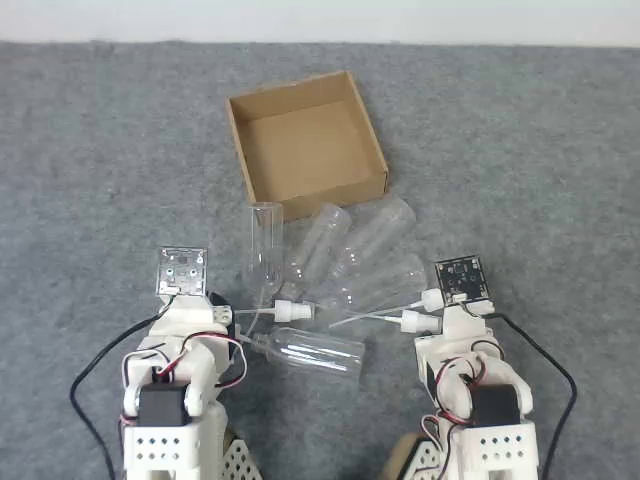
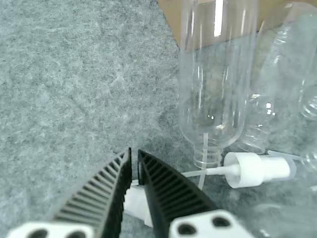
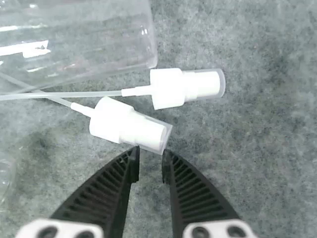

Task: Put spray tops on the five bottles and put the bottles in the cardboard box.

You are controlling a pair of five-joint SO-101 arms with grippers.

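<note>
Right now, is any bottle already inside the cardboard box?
No, all five bottles lie on the grey mat outside the cardboard box.

Both my arms are white plastic with black motor blocks. The left arm [image 1: 175,400] and the right arm [image 1: 480,400] carry thin red and black wires in loops, and a thick black cable curves off each outer side. The left gripper [image 2: 133,151] and the right gripper [image 3: 150,151] have black jaws with ridges, on white bases with round holes.
</note>
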